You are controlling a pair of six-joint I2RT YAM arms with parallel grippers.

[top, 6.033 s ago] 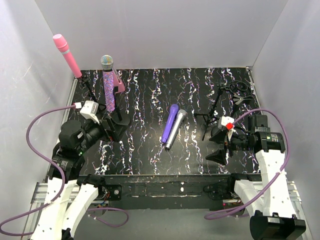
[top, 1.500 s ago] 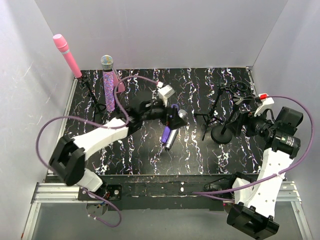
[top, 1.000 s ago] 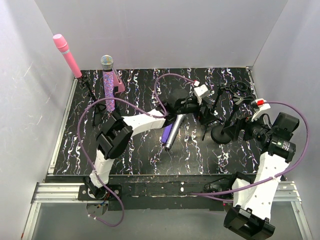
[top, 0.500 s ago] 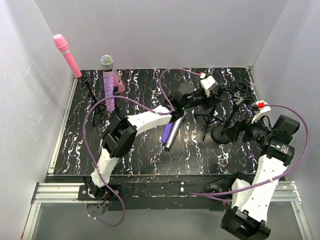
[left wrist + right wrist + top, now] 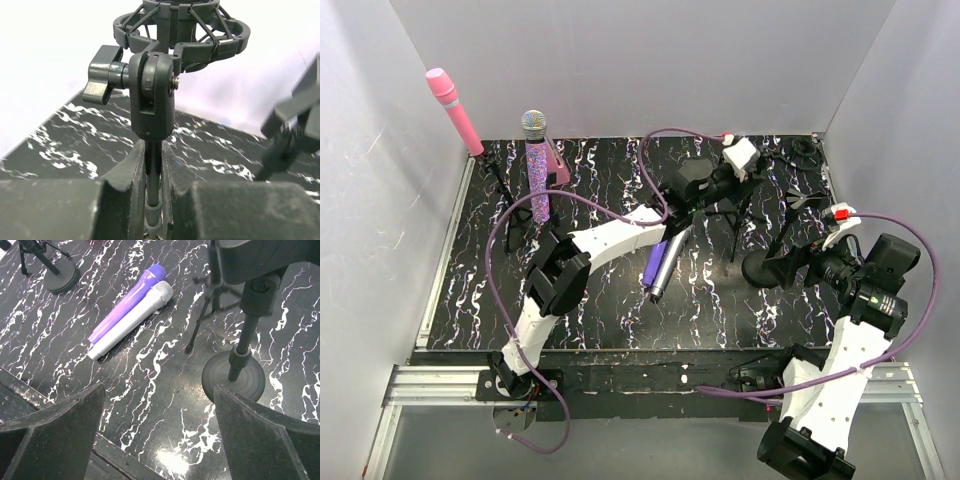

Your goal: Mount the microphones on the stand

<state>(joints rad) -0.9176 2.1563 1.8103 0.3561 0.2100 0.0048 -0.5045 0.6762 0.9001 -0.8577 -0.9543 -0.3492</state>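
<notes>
Reaching across the mat (image 5: 470,270) in the top view, the left arm has the left gripper (image 5: 720,195) at a thin stand (image 5: 735,225) right of centre. Pink mic (image 5: 455,110) sits tilted on a stand at the far left. Glitter mic (image 5: 536,170) stands upright on a stand beside it. Purple mic (image 5: 652,262) and silver mic (image 5: 663,272) lie on the mat mid-table, partly under the left arm. Right gripper (image 5: 790,262) is just beside a round-base stand (image 5: 765,268), fingers spread.

Left wrist: left gripper (image 5: 153,172) is pinched tight on the stand's thin pole (image 5: 153,185). Shock mount (image 5: 180,30) sits on top, with a knob (image 5: 102,72) at the joint.

Right wrist: right gripper fingers (image 5: 50,425) are wide apart, holding nothing. Purple mic (image 5: 127,307) and silver mic (image 5: 132,322) lie flat, side by side and touching, heads to the upper right. Round-base stand (image 5: 233,375) is upright near them, with tripod legs (image 5: 200,322) between.
</notes>
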